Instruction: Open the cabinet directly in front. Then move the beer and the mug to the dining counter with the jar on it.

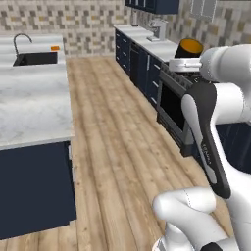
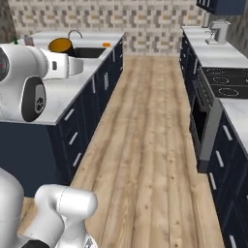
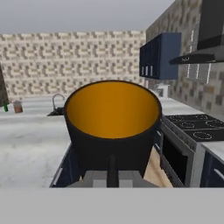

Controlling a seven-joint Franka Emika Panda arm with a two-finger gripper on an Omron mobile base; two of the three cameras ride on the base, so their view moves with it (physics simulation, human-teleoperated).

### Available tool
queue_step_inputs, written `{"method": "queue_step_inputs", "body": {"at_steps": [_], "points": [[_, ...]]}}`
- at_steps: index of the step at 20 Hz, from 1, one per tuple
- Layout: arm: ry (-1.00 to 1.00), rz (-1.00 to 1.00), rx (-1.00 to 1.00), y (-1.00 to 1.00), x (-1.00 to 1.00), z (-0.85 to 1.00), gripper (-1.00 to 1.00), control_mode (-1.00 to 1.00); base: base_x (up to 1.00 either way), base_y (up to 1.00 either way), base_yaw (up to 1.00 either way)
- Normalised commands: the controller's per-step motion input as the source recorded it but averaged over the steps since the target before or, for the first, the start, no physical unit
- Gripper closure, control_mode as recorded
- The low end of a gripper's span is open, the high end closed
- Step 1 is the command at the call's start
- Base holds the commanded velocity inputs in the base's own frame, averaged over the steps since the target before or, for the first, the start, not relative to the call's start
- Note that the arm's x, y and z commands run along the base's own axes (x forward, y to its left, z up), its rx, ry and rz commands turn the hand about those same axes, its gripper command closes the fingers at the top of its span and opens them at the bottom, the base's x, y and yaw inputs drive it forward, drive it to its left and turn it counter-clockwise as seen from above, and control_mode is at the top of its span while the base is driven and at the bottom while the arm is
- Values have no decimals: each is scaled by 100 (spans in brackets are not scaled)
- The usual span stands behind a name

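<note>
Currently the mug point(image 3: 113, 124) is held upright in the closed gripper point(image 3: 113, 175), probably to be carried toward the dining counter point(image 1: 29, 103).

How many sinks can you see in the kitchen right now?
1: the dark inset sink at the far end of the white marble island counter, under the curved grey faucet. Another could lie outside the views.
</note>
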Motion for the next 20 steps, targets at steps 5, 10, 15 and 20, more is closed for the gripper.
{"method": "queue_step_inputs", "body": {"at_steps": [5,10,15,20], "points": [[0,0,0,0,0,0,100,100,0,100,0],[0,0,0,0,0,0,100,100,1,100,0],[0,0,0,0,0,0,100,100,35,100,-2],[0,0,0,0,0,0,100,100,100,90,-5]]}}
